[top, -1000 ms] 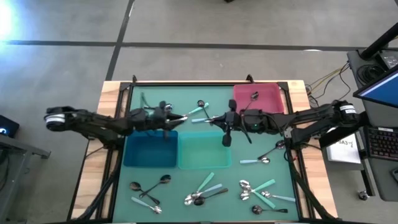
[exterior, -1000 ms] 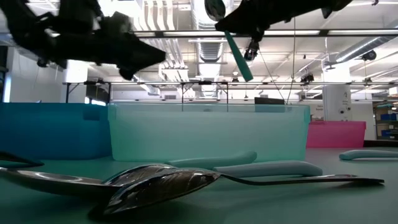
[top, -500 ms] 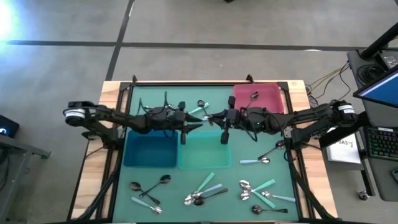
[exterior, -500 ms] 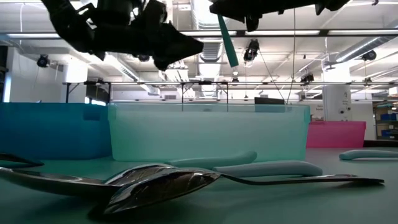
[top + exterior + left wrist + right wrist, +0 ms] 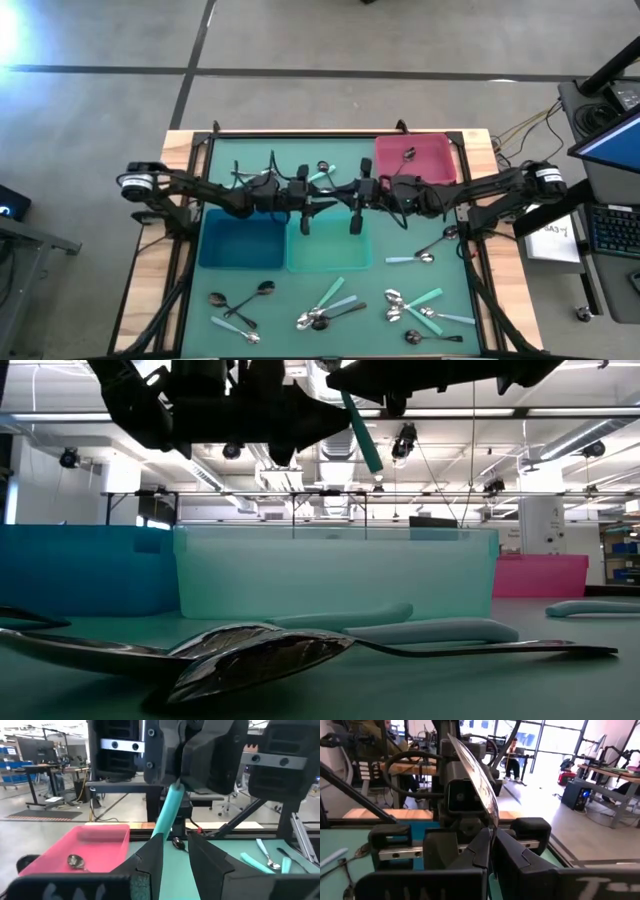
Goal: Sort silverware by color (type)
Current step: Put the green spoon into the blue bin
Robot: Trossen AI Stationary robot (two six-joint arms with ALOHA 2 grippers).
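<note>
My right gripper (image 5: 352, 194) is shut on a teal-handled spoon (image 5: 360, 435) high above the teal bin (image 5: 330, 250). Its silver bowl (image 5: 475, 775) shows edge-on above my fingers in the right wrist view. My left gripper (image 5: 318, 195) faces it from the table's left, open. In the left wrist view (image 5: 175, 852) its fingers stand on either side of the lower part of the teal handle (image 5: 169, 807). Several other spoons lie flat on the green mat, most near the table's near edge (image 5: 325, 310). My right gripper pinches the spoon between its two fingers (image 5: 485, 847), just below the bowl. The fingers come level from the table's right. The bowl stands above them and the teal handle (image 5: 362, 440) hangs slanting below, clear of the bin. My left gripper: I cannot tell whether it touches the handle.
A blue bin (image 5: 240, 245) stands left of the teal one. A pink bin (image 5: 440, 165) at the far right holds one dark spoon (image 5: 408, 154). Loose spoons lie at the far middle (image 5: 322, 172), at the right (image 5: 430, 245) and in front of the low camera (image 5: 260, 655).
My left gripper has gone toward the table's right, from above the blue bin to the teal bin, up to the hanging spoon handle. My right gripper has shifted a little toward the left with the spoon, which stays lifted clear.
</note>
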